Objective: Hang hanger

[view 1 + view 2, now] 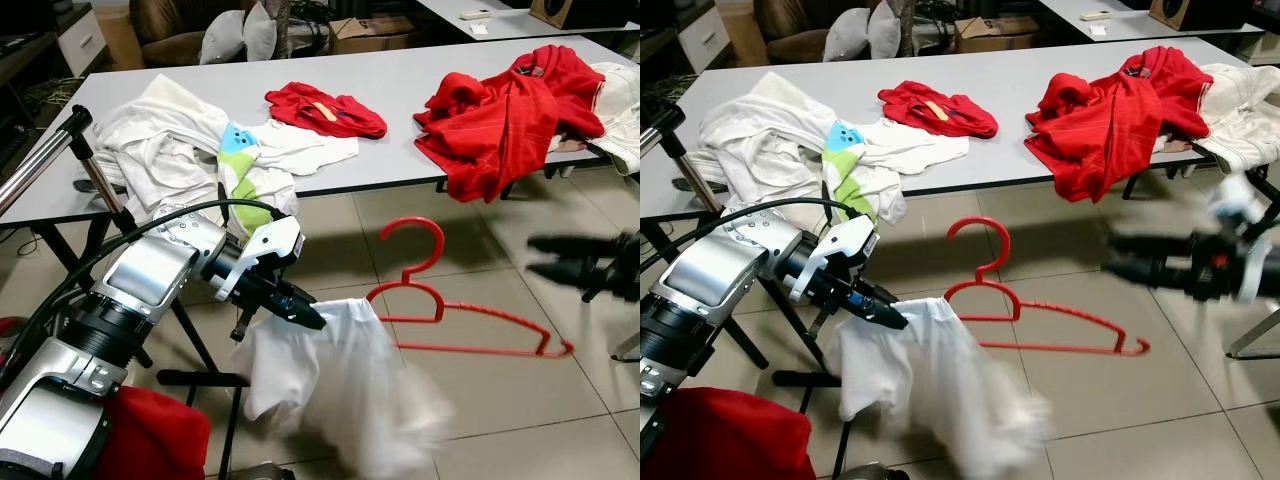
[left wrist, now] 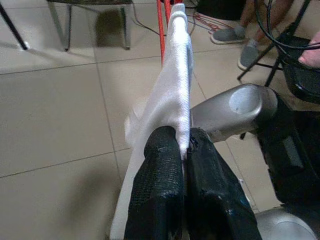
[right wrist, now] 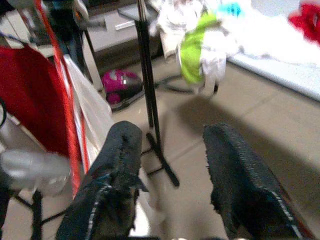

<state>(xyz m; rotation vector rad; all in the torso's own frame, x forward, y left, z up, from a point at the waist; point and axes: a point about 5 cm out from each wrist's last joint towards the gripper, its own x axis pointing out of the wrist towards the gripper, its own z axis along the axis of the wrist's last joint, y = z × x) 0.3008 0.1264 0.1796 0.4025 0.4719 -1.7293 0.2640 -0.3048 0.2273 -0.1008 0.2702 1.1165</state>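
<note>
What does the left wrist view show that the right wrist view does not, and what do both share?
Left wrist view: the left gripper has its fingers shut on a fold of the white garment, and a person's grey shoes stand on the floor beyond.

Right wrist view: the right gripper has its fingers open and holds nothing; a black stand pole, a magenta vacuum cleaner and clothes hanging off the table edge lie ahead.

Both: the white garment, the red hanger, and the tiled floor.
</note>
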